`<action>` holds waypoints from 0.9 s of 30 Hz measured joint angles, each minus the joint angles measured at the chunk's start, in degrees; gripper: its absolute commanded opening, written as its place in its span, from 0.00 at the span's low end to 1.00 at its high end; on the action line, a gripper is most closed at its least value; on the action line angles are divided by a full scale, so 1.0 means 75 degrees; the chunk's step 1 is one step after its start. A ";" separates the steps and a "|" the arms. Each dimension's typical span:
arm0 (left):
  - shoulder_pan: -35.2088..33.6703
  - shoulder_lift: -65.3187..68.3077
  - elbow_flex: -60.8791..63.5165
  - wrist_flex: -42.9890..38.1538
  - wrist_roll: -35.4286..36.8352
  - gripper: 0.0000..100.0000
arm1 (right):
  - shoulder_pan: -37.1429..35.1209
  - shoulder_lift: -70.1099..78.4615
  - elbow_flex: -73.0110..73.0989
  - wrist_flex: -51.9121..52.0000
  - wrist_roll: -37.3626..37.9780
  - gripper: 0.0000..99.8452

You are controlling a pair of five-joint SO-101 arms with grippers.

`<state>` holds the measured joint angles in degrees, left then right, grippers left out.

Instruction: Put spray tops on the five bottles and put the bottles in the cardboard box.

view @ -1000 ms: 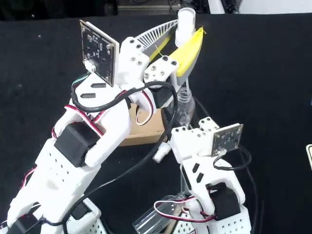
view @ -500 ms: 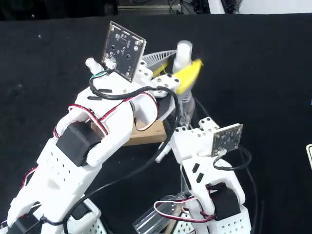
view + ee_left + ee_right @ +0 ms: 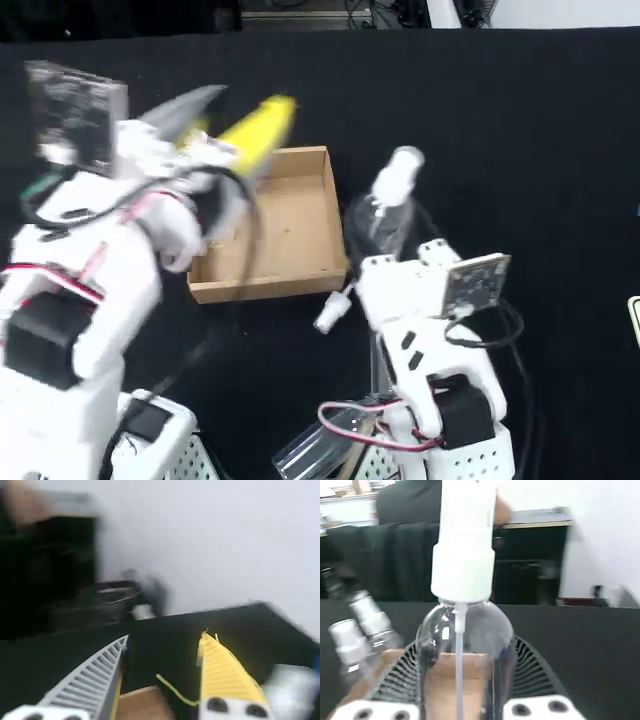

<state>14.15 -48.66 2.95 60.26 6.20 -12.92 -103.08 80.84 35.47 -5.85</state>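
My right gripper [image 3: 382, 228] is shut on a clear bottle [image 3: 384, 215] held upright just right of the cardboard box [image 3: 265, 283]. A white spray top [image 3: 397, 172] sits on the bottle's neck. In the right wrist view the bottle [image 3: 470, 645] stands between my black fingers [image 3: 535, 672], its spray top [image 3: 463, 555] on it and its dip tube hanging inside. My left gripper [image 3: 250, 97] hovers open above the box's far left corner, grey and yellow fingers apart with nothing between them [image 3: 165, 639]. The box looks empty inside.
A loose white spray top [image 3: 332, 313] lies on the black table in front of the box's right corner. A clear bottle [image 3: 305, 455] lies on its side near the right arm's base. Black table stretches to the right and behind.
My left gripper has let go of the spray top and swung away to the left, uncovering the box. The spray top stays on the bottle in my right gripper.
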 measured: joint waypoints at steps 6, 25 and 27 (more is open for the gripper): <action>-0.3130 -0.0082 0.2239 -0.0035 0.0000 0.20 | 0.2051 0.0000 0.0000 0.0000 0.0645 0.04; -0.5708 -0.0082 1.0069 -0.6634 0.0000 0.20 | 0.5380 0.5849 0.0012 -0.5240 0.2122 0.04; -0.5708 -0.0082 1.0256 -0.6705 0.0000 0.20 | 0.5521 0.6787 0.0012 -0.6095 0.2122 0.04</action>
<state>-28.66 -49.27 79.87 9.98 6.20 28.48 -52.18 80.92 -10.24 10.07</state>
